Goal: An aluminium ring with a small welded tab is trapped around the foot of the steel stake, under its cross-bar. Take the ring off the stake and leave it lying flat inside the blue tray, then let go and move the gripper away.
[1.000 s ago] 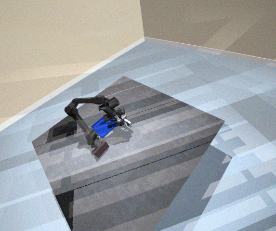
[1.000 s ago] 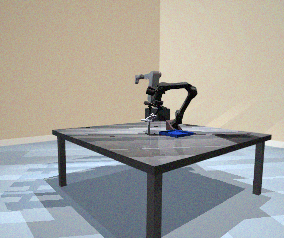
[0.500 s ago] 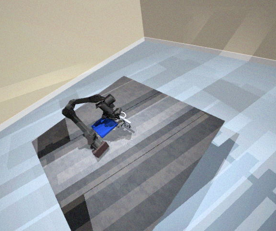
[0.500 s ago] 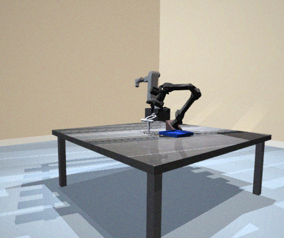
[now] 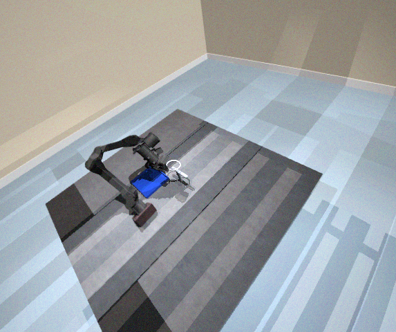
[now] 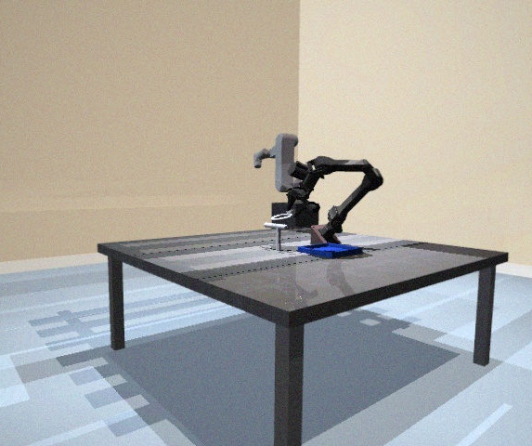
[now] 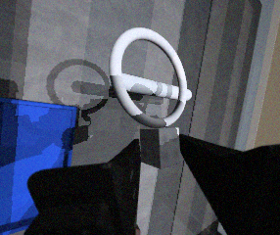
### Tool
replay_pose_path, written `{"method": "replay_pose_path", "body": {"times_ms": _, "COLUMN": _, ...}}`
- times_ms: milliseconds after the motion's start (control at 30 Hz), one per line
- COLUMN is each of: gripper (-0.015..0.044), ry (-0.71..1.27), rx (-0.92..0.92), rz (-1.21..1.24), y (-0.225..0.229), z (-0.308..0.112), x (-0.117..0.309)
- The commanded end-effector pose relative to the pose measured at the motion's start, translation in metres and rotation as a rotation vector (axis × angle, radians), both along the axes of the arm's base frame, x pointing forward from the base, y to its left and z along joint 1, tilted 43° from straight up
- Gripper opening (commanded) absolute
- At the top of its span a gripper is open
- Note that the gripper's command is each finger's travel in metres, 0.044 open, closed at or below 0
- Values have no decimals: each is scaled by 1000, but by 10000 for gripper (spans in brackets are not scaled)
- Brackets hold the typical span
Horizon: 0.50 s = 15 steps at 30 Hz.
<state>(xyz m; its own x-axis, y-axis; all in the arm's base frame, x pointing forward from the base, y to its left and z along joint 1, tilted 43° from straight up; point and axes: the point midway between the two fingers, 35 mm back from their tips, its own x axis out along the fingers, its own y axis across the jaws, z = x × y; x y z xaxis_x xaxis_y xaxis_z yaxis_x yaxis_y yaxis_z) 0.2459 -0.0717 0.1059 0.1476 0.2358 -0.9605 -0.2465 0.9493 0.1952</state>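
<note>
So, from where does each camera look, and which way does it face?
Top: high above the table, facing down at a slant; whole arm shows.
Exterior: beyond a table corner, slightly above the top, facing the arm; whole arm shows.
Wrist: on the arm, facing past the hand's dark fingers to the ring.
Top and exterior show different walls.

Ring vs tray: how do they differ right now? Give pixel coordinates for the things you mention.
The ring [image 5: 165, 171] [image 6: 273, 217] [image 7: 116, 59] is pale and round; the tray [image 5: 150, 182] [image 6: 330, 250] [image 7: 13, 147] is blue and rectangular. The ring is held up by its tab in the gripper [image 5: 164, 167] [image 6: 290, 211] [image 7: 160, 147]; the tray rests on the table [image 5: 226, 214] [image 6: 208, 268] [image 7: 96, 29]. Both look empty inside.
</note>
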Motion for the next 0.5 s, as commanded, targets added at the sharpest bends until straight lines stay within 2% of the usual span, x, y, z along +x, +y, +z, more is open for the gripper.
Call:
{"method": "replay_pose_path", "body": {"times_ms": 0, "gripper": 0, "ry": 10, "rx": -44, "rz": -87, "y": -1, "z": 6, "x": -2}}
{"method": "replay_pose_path", "body": {"times_ms": 300, "gripper": 0, "ry": 22, "rx": -116, "rz": -263, "y": 1, "z": 16, "x": -7}}
{"method": "replay_pose_path", "body": {"times_ms": 467, "gripper": 0, "ry": 27, "rx": -101, "rz": -233, "y": 10, "z": 16, "x": -6}}
